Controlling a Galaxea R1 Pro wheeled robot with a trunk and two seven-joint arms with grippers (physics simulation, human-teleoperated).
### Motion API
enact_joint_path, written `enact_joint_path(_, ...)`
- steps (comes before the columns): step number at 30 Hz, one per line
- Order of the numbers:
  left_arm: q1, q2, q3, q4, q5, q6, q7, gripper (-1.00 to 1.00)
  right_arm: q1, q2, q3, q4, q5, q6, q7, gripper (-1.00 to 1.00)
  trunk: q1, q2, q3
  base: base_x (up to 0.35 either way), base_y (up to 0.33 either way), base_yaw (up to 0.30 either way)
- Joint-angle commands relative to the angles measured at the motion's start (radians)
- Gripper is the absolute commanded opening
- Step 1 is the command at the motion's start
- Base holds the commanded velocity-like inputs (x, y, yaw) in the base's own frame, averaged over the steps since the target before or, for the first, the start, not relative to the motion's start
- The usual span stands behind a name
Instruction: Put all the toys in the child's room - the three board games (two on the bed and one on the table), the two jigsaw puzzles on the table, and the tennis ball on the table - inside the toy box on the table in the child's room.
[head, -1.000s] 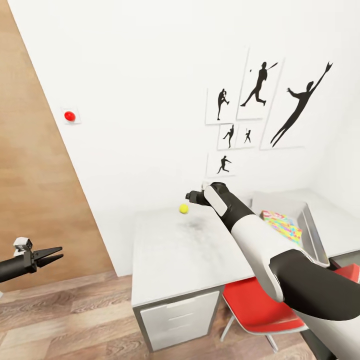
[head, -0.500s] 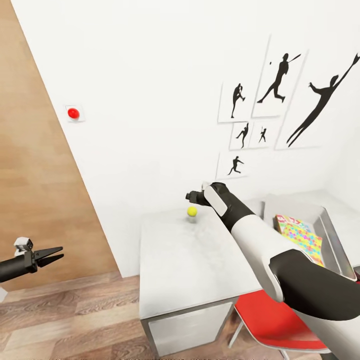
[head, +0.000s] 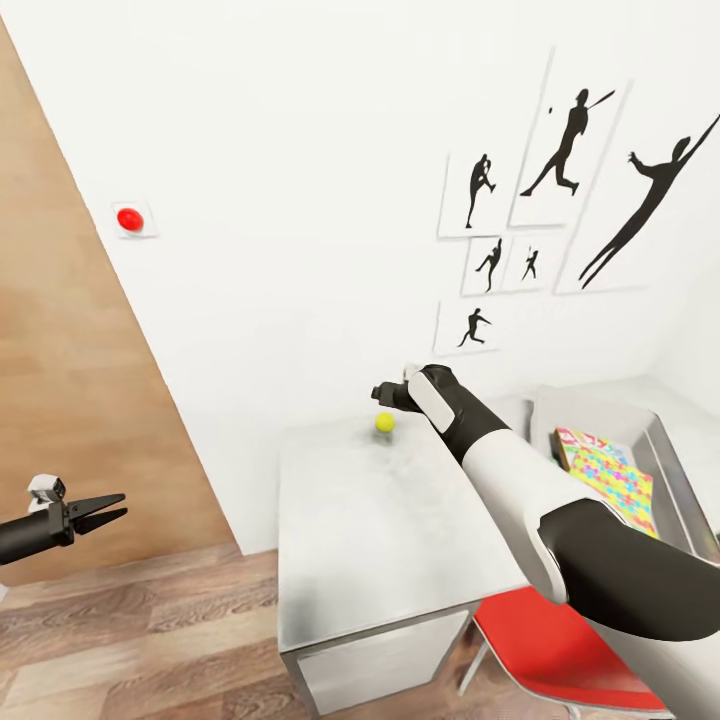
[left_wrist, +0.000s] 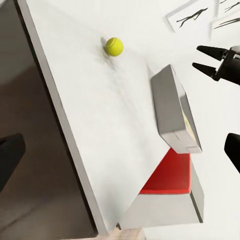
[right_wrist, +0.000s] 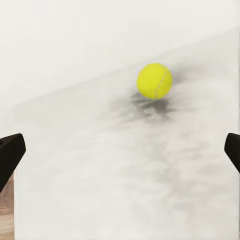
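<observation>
Yellow-green tennis ball (head: 384, 422) is found on the worktop (head: 390, 520), apart from the toy box (head: 590, 420); right gripper (head: 385, 392) is poised above it, fingers spread wide for grasping.

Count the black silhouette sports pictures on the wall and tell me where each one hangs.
6. Above the table: a large reaching figure at right, a tall batter, a pitcher left of it, two small ones below, and one lowest. More may lie past the frame's edge.
</observation>
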Motion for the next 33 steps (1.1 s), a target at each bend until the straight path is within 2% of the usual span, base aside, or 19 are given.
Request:
enact_joint_path(1, -0.001, 0.001, -0.008, -0.001, 0.006, 0.011, -0.004, 1.0, -0.001, 0.0, 0.004, -0.001, -0.009, 0.001, -0.01, 1.0, 0.001, -0.002, -0.003, 0.026, 0.021, -0.059)
enact_joint_path(19, -0.001, 0.001, -0.008, -0.001, 0.006, 0.011, -0.004, 1.0, -0.001, 0.0, 0.004, -0.001, -0.007, 0.001, -0.01, 1.0, 0.001, -0.002, -0.005, 0.042, 0.121, -0.022)
enact_joint_path(33, -0.001, -0.001, -0.008, -0.001, 0.006, 0.011, -0.004, 1.0, -0.001, 0.0, 0.004, -0.001, -0.002, -0.004, -0.01, 1.0, 0.001, -0.002, -0.005, 0.042, 0.019, -0.004)
